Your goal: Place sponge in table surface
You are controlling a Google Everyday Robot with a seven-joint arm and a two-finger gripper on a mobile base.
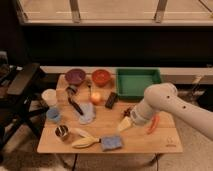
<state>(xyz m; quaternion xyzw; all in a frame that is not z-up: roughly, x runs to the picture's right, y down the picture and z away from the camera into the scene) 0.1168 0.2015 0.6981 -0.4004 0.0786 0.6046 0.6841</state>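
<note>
A blue sponge (111, 143) lies on the wooden table (165, 142) near its front edge, right of a banana (85, 141). My gripper (125, 124) is at the end of the white arm (165, 104), low over the table's middle right. It sits a little above and to the right of the sponge, apart from it.
On the table stand a green bin (137, 81), a purple bowl (75, 76), a red bowl (101, 77), an orange (95, 97), a black bar (111, 100), a blue cloth (86, 114), a white cup (49, 96), a blue cup (54, 115), a metal cup (62, 132) and a red chili (152, 124). A black chair (17, 95) stands at the left.
</note>
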